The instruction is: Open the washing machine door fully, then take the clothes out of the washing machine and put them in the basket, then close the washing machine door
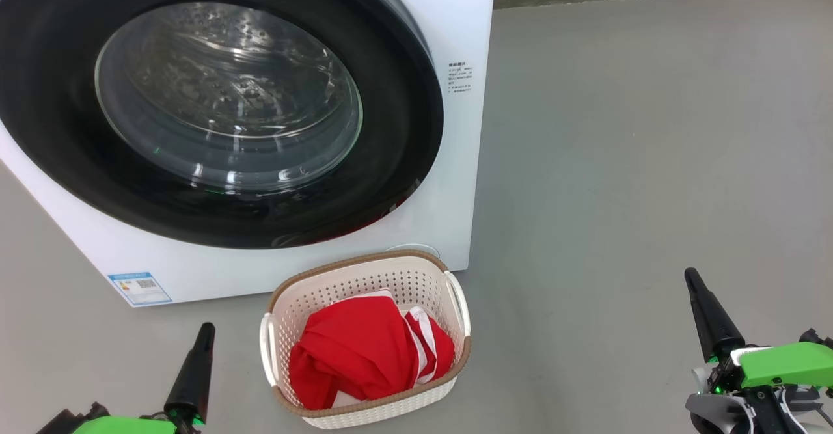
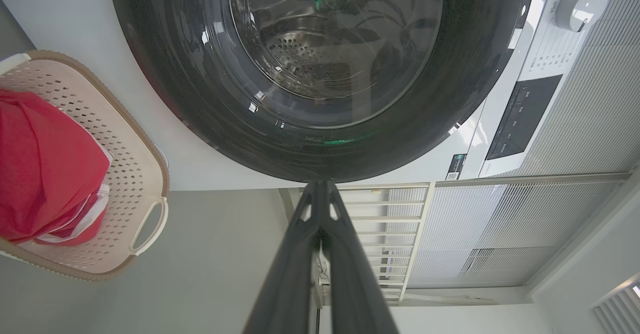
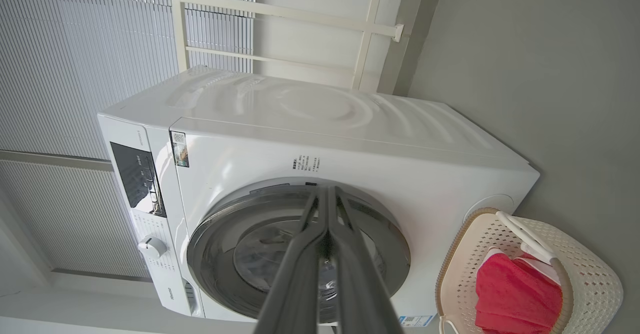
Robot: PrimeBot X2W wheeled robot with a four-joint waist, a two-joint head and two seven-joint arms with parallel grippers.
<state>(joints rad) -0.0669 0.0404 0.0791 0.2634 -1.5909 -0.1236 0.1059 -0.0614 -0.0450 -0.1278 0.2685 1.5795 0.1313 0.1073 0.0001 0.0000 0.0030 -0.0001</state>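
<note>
Black-rimmed round glass washing machine door, upper left, looks closed; red white-striped clothes fill the cream perforated plastic basket, bottom centre; both jaws, lower corners, pressed together and empty; the final step seems done, leaving only a latch check.

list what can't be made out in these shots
- Print on the stickers of the washing machine: too small in every view.
- How many clothes are in the basket: bunched fabric, and the basket wall hides the lower part.
- The whole drum behind the washing machine door: glare in the head view; the right gripper covers its middle in the right wrist view.
- The left gripper: the head view's bottom edge cuts off its base.
</note>
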